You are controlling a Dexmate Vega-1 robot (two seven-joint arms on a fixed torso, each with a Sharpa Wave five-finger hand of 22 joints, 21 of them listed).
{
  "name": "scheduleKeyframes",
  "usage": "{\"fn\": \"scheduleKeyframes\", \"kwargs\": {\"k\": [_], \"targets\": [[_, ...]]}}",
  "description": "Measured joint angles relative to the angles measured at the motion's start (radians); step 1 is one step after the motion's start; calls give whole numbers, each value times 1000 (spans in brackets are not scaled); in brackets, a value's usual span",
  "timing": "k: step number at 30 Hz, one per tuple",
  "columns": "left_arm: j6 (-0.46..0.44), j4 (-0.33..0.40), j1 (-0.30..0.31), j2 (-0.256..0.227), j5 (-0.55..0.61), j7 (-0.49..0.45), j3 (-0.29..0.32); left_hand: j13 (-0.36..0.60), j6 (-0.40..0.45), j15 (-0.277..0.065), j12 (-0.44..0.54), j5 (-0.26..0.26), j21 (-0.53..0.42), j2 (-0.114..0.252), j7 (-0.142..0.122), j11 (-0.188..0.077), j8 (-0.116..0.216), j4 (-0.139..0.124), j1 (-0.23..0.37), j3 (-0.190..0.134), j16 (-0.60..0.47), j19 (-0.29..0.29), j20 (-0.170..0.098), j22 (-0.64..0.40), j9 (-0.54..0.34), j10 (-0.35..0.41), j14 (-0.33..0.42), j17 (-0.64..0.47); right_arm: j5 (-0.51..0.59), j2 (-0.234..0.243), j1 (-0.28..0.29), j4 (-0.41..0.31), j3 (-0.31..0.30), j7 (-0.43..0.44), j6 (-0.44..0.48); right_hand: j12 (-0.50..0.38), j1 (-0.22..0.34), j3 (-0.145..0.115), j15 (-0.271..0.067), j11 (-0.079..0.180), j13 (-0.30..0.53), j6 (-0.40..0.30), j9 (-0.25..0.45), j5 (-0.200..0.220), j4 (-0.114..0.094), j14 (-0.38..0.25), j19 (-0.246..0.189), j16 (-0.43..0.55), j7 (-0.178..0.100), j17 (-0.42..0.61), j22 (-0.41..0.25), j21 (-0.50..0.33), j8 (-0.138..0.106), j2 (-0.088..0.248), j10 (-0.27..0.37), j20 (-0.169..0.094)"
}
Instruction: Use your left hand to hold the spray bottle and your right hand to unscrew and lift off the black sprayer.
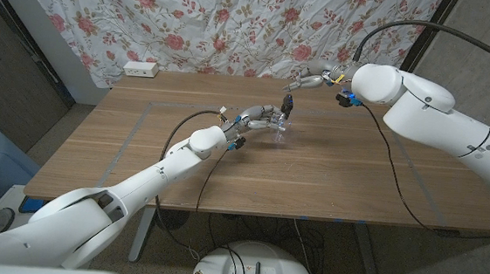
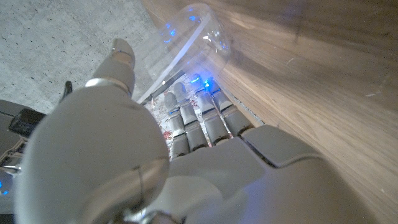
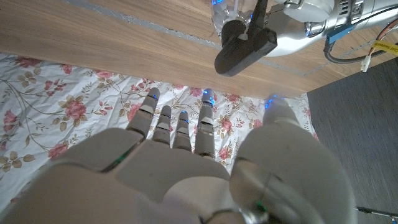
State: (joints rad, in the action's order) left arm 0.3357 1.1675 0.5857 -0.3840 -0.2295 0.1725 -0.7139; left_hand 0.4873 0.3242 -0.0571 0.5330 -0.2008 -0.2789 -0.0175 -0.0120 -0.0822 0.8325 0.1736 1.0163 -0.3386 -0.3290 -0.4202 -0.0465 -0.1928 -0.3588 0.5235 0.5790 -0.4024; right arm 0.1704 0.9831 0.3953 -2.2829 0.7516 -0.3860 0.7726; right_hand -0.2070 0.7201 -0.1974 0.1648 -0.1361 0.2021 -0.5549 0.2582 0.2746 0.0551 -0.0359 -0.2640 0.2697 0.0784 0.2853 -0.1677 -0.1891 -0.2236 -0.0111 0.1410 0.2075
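Gripping clear bottle point(image 1: 278, 127) mid-table, left hand point(image 1: 256, 120) wraps it; fingers point(image 2: 198, 118) hide upper body. Black sprayer point(image 3: 244, 47) on top. Right hand point(image 1: 312, 82) hovers apart, fingers spread, empty. Bottle small, outline faint in head view.

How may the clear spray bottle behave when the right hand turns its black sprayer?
The spray bottle looks clear, thin plastic, so probably light and slippery. With the black sprayer on top, it may tip or spin unless the left hand grips firmly.
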Motion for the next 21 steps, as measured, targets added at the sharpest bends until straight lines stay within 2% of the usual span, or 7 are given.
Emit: {"fn": "scheduleKeyframes", "kwargs": {"k": [5, 9, 12, 19, 21], "targets": [[1, -2, 0, 1, 0, -1, 0, 0, 0, 2, -1, 1, 0, 0, 0, 0, 0, 0, 0, 0, 0, 0, 0, 0, 1, 0, 2, 0, 35, -11, -30, -15, 28, -55, 88, 0, -4, -2, 20, -24, 0, 18, 5, 12, 10, -6, 0, 0, 18, -2, 0, 0, 6, -4, 1, 0], [3, -4, 0, 2, 0, -1, 0, 0, 1, 4, -4, -3, 0, 0, 1, 0, 0, 0, 0, 0, 0, 0, 0, 0, 6, 0, 4, 0, 48, -17, -58, -22, 55, -79, 126, 0, -4, -5, 27, -36, 0, 21, 9, 16, 21, -5, 0, -4, 21, -7, 0, 0, 6, -4, 4, 0], [7, -10, 0, 4, 0, -1, 0, 0, 1, 4, -4, -4, 0, 0, 1, 0, 0, 0, 0, 0, 0, 0, 0, 0, 6, 0, 4, 0, 60, -25, -87, -26, 82, -105, 164, 0, -4, -6, 30, -45, 0, 21, 9, 15, 23, -5, 0, -8, 21, -7, 0, 0, 5, -4, 2, 0], [15, -23, -6, 9, 0, 2, 0, 0, 1, 4, -7, -4, 0, 0, 1, 0, 0, 0, 0, 0, 4, 0, 0, 0, 6, 0, 3, 0, 76, -43, -143, -23, 144, -140, 209, 0, -4, -17, 38, -48, 3, 27, 14, 25, 34, 2, 0, -8, 27, -7, 0, 0, 5, -4, -2, 0], [17, -29, -9, 12, 0, 3, -2, 2, 1, 4, -7, -4, 0, 0, 1, 0, 0, 0, 0, 0, 4, 0, 0, 0, 6, 0, 3, -2, 81, -48, -155, -19, 157, -154, 227, 0, 6, -18, 38, -52, 5, 27, 14, 25, 35, 2, 0, -8, 27, -7, 0, 0, 5, 6, -5, 0]]}}
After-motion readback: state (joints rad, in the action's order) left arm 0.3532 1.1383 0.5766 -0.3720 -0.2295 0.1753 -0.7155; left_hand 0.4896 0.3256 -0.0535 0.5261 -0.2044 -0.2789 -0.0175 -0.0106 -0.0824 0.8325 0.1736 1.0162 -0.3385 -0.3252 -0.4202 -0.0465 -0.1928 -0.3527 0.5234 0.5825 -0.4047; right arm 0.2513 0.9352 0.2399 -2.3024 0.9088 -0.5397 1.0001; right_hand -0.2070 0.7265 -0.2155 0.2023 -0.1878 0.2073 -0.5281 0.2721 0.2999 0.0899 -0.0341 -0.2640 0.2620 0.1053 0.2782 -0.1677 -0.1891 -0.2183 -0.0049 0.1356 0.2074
